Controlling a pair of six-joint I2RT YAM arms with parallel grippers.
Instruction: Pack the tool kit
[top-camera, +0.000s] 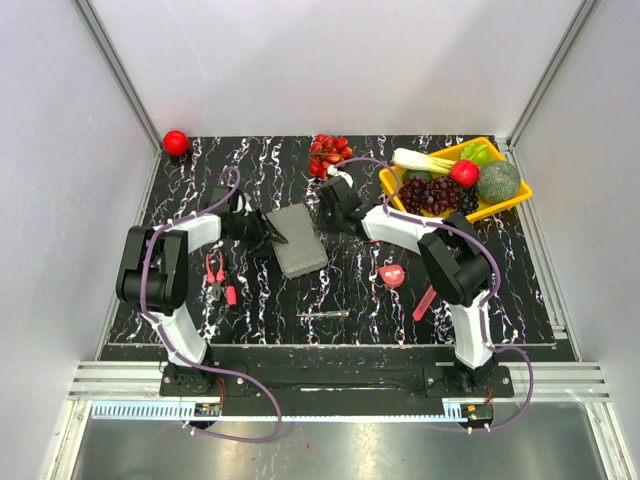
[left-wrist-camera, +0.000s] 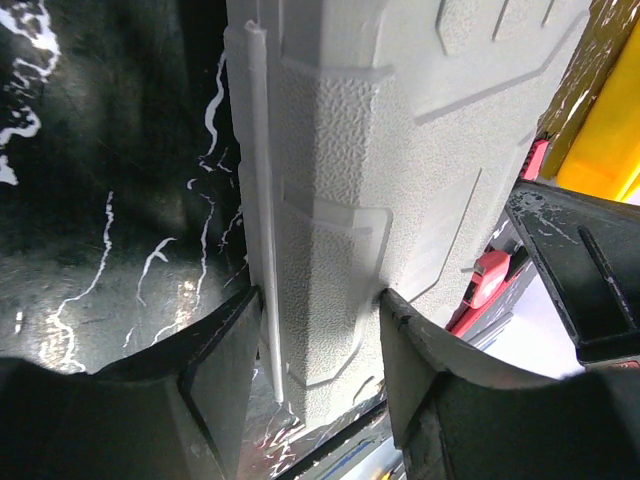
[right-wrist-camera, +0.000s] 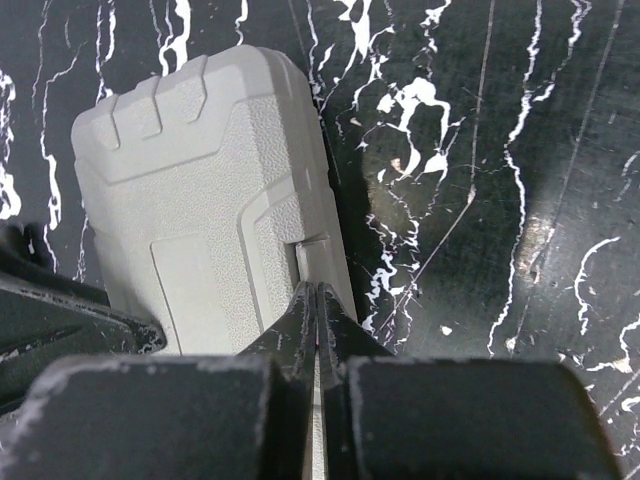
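Observation:
The grey tool kit case (top-camera: 300, 245) lies closed at the middle of the table. My left gripper (top-camera: 270, 232) reaches in from the case's left edge. In the left wrist view its fingers (left-wrist-camera: 225, 350) close on a narrow part of the case (left-wrist-camera: 330, 150), touching it on both sides. My right gripper (top-camera: 326, 212) is shut and empty at the case's far right edge. Its tips (right-wrist-camera: 316, 288) rest against the case (right-wrist-camera: 190, 180) at a small latch recess (right-wrist-camera: 310, 250). The red pliers (top-camera: 217, 278), round tape measure (top-camera: 393, 274), screwdriver (top-camera: 322, 315) and knife (top-camera: 424, 302) lie loose on the table.
A yellow tray (top-camera: 520, 195) of fruit stands at the back right. A pile of red fruit (top-camera: 328, 155) lies behind the case and a red ball (top-camera: 176, 142) sits in the far left corner. White walls close in the table.

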